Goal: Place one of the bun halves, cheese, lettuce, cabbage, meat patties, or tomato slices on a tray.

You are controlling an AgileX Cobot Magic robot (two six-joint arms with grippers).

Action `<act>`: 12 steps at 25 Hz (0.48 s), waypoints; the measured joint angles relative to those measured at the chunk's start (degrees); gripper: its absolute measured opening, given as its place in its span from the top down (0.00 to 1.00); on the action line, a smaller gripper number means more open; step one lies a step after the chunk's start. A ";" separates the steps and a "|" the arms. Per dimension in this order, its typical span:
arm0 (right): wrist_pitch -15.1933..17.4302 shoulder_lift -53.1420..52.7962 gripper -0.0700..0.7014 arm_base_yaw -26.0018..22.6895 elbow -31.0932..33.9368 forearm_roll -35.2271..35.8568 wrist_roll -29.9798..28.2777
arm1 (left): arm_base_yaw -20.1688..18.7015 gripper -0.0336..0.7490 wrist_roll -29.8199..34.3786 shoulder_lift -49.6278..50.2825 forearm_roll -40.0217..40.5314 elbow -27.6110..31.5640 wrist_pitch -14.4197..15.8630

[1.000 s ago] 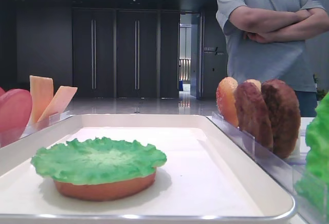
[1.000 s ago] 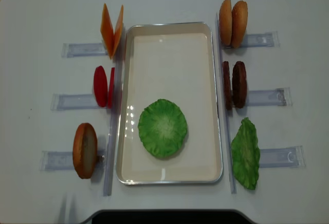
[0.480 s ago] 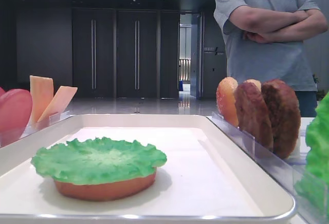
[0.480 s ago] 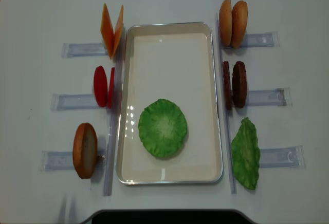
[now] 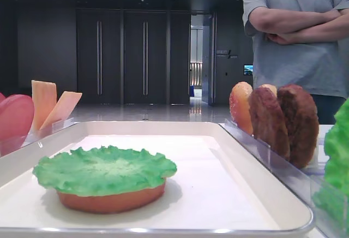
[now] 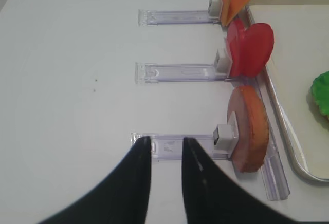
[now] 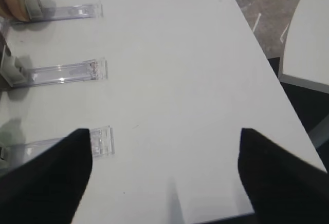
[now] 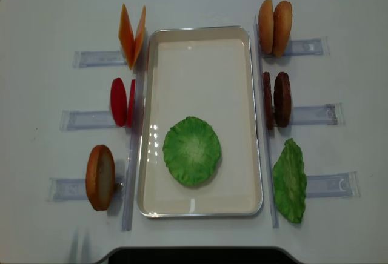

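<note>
The white tray (image 8: 200, 76) lies mid-table and holds a green lettuce (image 8: 191, 151) leaf draped over a bun half (image 5: 109, 201). To its left stand the cheese (image 8: 132, 35), the tomato slices (image 8: 119, 102) and a bun half (image 8: 100, 177). On its right are two more bun halves (image 8: 274, 26), the meat patties (image 8: 277, 99) and another green leaf (image 8: 289, 181). My left gripper (image 6: 165, 141) hovers slightly open, short of a clear holder, left of the bun half (image 6: 249, 129). My right gripper (image 7: 164, 131) is wide open over bare table, holding nothing. Neither gripper shows in the overhead view.
Clear plastic holder strips (image 8: 315, 114) stick out from each food item toward the table sides. A person (image 5: 297, 36) with folded arms stands behind the table at the right. The table's right edge (image 7: 267, 64) runs close to my right gripper.
The person behind the table has shifted to the right. No food item and no gripper has visibly moved.
</note>
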 joint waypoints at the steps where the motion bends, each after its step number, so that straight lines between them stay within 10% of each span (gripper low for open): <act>1: -0.46 0.00 0.19 0.00 0.02 0.00 0.00 | 0.00 0.75 0.00 0.00 0.00 0.00 0.00; 12: -4.98 0.00 0.20 0.00 2.26 -0.01 0.01 | 0.00 0.75 0.00 0.00 0.00 0.00 0.00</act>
